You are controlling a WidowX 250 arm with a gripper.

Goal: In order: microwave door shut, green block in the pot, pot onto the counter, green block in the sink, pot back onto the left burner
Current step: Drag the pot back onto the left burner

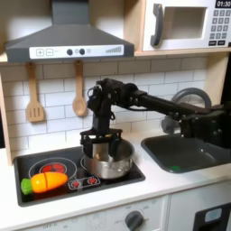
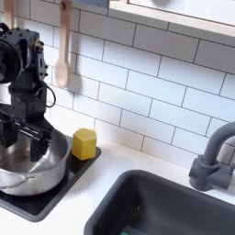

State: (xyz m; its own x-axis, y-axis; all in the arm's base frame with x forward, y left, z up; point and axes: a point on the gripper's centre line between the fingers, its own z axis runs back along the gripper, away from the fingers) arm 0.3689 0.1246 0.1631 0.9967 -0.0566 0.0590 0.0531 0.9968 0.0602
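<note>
Up top at the first exterior view's right, your microwave door [image 1: 180,25] was flat against its frame, dark window facing out and the curved grey handle on its left edge. Below it, the white counter [image 1: 171,185] ran across the front, with the dark sink [image 1: 189,153] set into it at the right; in the second exterior view the sink [image 2: 174,207] took up the near right corner, faucet [image 2: 216,161] arching over its far edge.

Your arm [image 1: 153,99] reached in from the right and bent down over the black cooktop [image 1: 77,176]. The pot [image 1: 108,165] sat on that panel's right-hand ring in the first exterior view, while the left burner [image 1: 52,168] lay bare behind the carrot toy [image 1: 47,182] resting at the near left corner.

Your gripper [image 2: 25,133] hung right over the pot [image 2: 32,165], its black fingers [image 2: 39,142] parted and dipping just inside the rim. I couldn't tell whether anything sat between them; the green block was in the sink, and the pot's interior was too blurred to read.

The yellow block [image 2: 84,143] stood on the cooktop's far right edge, just beside the pot.
</note>
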